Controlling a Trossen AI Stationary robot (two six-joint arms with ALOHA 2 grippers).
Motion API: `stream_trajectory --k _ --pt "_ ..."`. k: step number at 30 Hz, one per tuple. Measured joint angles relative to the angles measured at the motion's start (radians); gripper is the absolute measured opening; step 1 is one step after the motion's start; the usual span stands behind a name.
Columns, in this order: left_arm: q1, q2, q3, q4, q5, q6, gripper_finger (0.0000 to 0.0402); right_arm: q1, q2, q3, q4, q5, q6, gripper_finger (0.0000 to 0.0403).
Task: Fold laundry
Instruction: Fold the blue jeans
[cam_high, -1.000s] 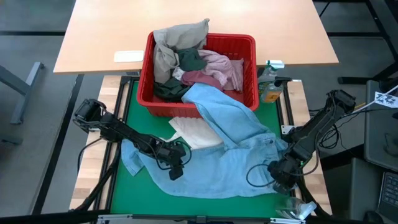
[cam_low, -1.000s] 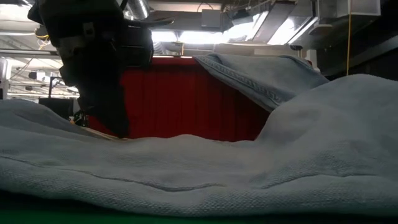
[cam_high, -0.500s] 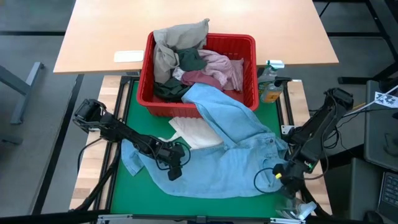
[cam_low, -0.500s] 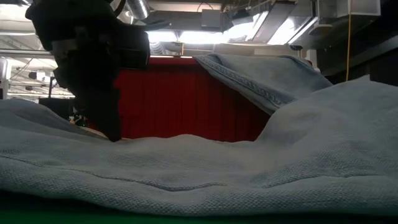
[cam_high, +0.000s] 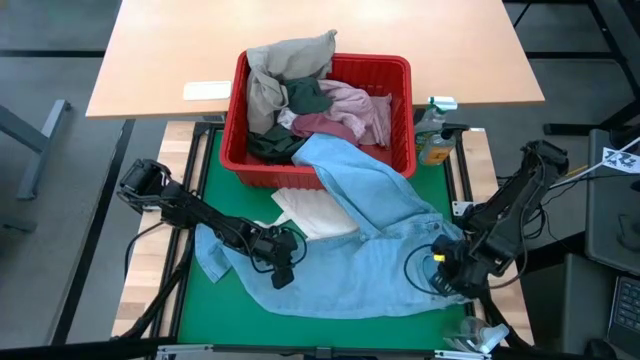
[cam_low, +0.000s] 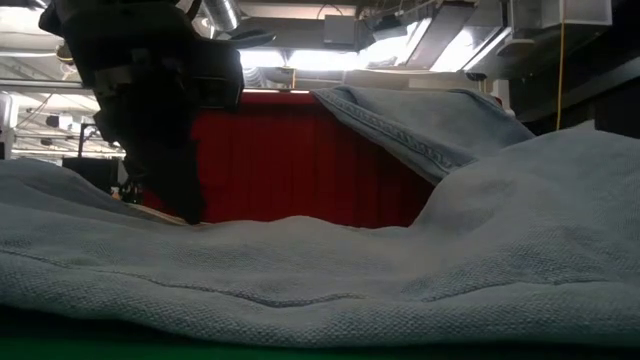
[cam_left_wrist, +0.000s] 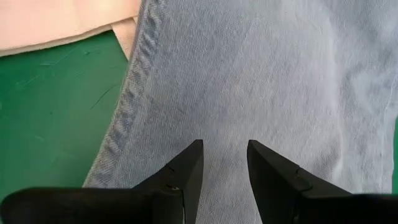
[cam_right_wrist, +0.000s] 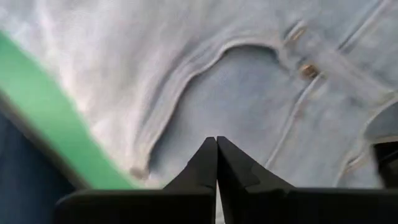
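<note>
**Light blue garment spread on mat, both grippers over it**

Light blue garment (cam_high: 370, 250) draped from red basket (cam_high: 400, 150) at 12 o'clock. Left gripper (cam_high: 283, 268) at 8 o'clock, fingers parted, empty. Right gripper (cam_high: 440, 272) at 4 o'clock, pressed together, above waistband.

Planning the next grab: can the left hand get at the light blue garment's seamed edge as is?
Probably yes. The left hand hovers open right over the light blue garment, its seamed edge lies just beside the fingers, nothing covering it.
</note>
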Motion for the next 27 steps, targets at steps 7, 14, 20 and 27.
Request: stream_trajectory --k 7,14,20,27 --pt "0.0 0.0 0.0 -0.001 -0.002 0.0 0.0119 0.0 0.127 0.0 0.01 -0.141 -0.001 0.0001" --pt "0.0 0.0 0.0 -0.001 -0.002 0.0 0.0119 0.0 0.247 0.0 0.155 -0.394 -0.135 0.0001" --pt "0.0 0.0 0.0 -0.01 -0.002 0.0 0.0119 0.0 0.273 0.0 0.238 -0.583 -0.183 0.0001" --pt "0.0 0.0 0.0 -0.014 -0.002 0.0 0.0119 0.0 0.273 0.0 0.23 -0.695 -0.183 0.0001"
